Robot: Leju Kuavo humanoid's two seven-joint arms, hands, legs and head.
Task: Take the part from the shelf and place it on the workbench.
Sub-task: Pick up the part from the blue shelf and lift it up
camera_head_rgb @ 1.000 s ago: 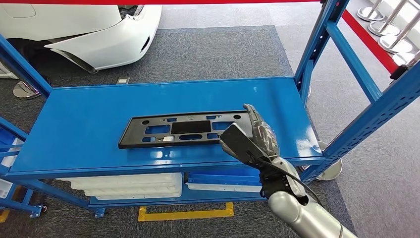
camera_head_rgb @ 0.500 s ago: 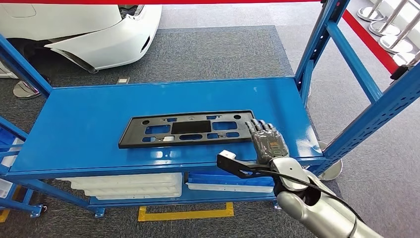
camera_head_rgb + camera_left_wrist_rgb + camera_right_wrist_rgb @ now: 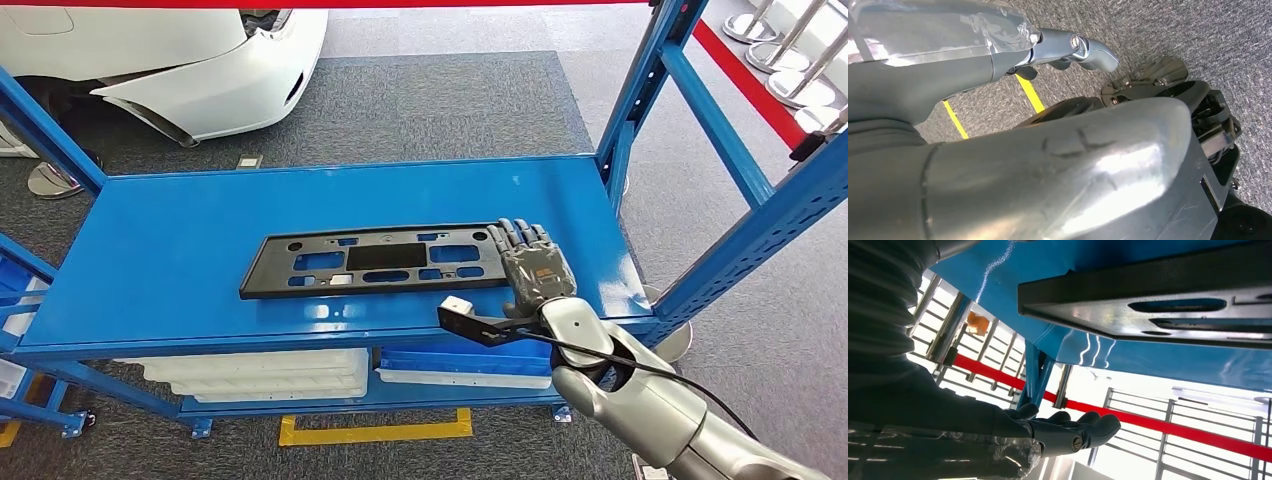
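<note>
Reaching hand: the right hand (image 3: 537, 268) comes up from the lower right on its silver arm (image 3: 640, 400), fingers (image 3: 520, 238) stretched flat and apart, grasping nothing; it lies over the blue shelf just at the right end of the part, whether touching it cannot be told
Right wrist view: the dark fingers (image 3: 1083, 432) lie extended side by side with nothing between them, and the part's black edge (image 3: 1148, 295) stands apart from them against the blue surface
Left hand: seen close from its own wrist camera (image 3: 1078, 50), fingers held out over grey carpet with no object in them
Camera bracket: a black bracket with a white tip (image 3: 470, 320) juts from the right wrist, over the shelf's front edge
Part: a flat black plastic plate (image 3: 375, 260) with slots and cut-outs, lying flat on the top shelf, near the front and a little right of the middle
Shelf: glossy blue top deck (image 3: 180, 250) on blue uprights (image 3: 645, 90)
Lower level: white trays (image 3: 260, 375) under the deck
Floor: a yellow marking (image 3: 375, 430) on grey carpet (image 3: 440, 100)
Far left: a white car body (image 3: 200, 70)
Far right: a red barrier band (image 3: 740, 85) and chrome post bases (image 3: 790, 85)
</note>
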